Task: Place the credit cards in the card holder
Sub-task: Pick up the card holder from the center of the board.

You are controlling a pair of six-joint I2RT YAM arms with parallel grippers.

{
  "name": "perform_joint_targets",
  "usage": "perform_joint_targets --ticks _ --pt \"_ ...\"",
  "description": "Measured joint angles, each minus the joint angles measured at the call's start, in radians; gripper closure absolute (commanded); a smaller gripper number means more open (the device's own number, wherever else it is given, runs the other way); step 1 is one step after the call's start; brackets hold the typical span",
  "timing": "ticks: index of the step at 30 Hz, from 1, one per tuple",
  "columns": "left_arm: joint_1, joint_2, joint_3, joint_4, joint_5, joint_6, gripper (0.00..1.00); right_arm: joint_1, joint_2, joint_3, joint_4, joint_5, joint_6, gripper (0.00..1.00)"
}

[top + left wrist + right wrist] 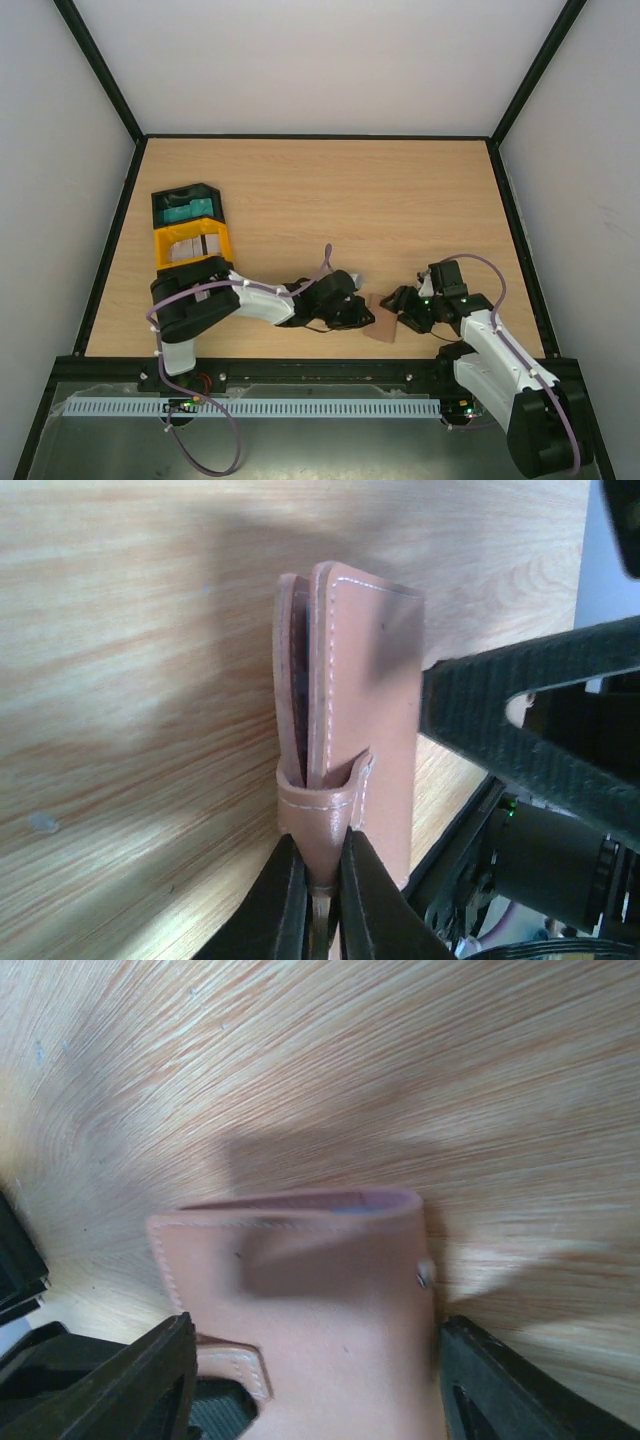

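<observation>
The card holder [383,328], a small brown folded wallet, is held near the table's front edge by my left gripper. My left gripper [358,314] is shut on its closing strap [320,820], its black fingers [285,910] pinching the loop. My right gripper [315,1360] is opening at the card holder [320,1290], not gripping it. The wallet's layers [300,660] stand slightly apart, with a bluish sliver [360,1206] at the fold. Credit cards show in the trays at the left: teal [186,210] and pale [192,247].
A black tray [185,192] and a yellow tray [165,250] lie end to end at the table's left, beside the left arm's base. The right gripper's finger [500,695] touches the wallet in the left wrist view. Black frame rails border the table.
</observation>
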Motion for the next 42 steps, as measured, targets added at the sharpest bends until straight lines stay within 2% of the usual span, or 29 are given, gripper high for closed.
perform_joint_targets --ticks 4,7,10,15,18,23,27,30,33,35,40,42 --pt "0.006 -0.058 0.003 -0.063 -0.049 0.110 0.97 0.000 0.027 0.035 -0.009 -0.003 -0.031 0.25" --pt "0.025 -0.126 0.020 -0.153 -0.094 0.233 0.97 0.001 0.065 0.124 -0.010 0.012 -0.060 0.20" --pt "0.049 -0.229 0.039 -0.246 -0.174 0.419 0.97 0.001 0.084 0.232 0.015 0.017 -0.058 0.18" --pt "0.065 -0.364 0.107 -0.332 -0.410 0.758 0.97 0.001 0.126 0.407 0.078 0.002 0.017 0.17" --pt "0.069 -0.407 0.116 -0.260 -0.571 1.030 0.97 0.001 0.171 0.512 0.102 -0.011 0.098 0.17" --pt "0.087 -0.415 0.052 -0.005 -0.707 1.484 0.97 0.001 0.175 0.539 0.225 -0.068 0.308 0.18" --pt "0.127 -0.392 0.039 0.123 -0.732 1.734 0.97 0.001 0.164 0.534 0.394 -0.137 0.479 0.17" --pt "0.150 -0.385 0.037 0.191 -0.726 1.894 0.97 0.001 0.153 0.541 0.477 -0.162 0.528 0.17" --pt "0.147 -0.385 0.005 0.303 -0.700 2.045 0.97 0.001 0.167 0.551 0.480 -0.167 0.533 0.19" --pt "0.137 -0.384 -0.021 0.359 -0.684 2.130 0.97 0.001 0.196 0.554 0.478 -0.172 0.533 0.26" --pt "0.128 -0.363 -0.042 0.447 -0.674 2.263 0.96 0.001 0.251 0.556 0.462 -0.181 0.526 0.60" --pt "0.128 -0.354 -0.043 0.469 -0.674 2.292 0.89 0.001 0.249 0.560 0.463 -0.187 0.531 0.82"
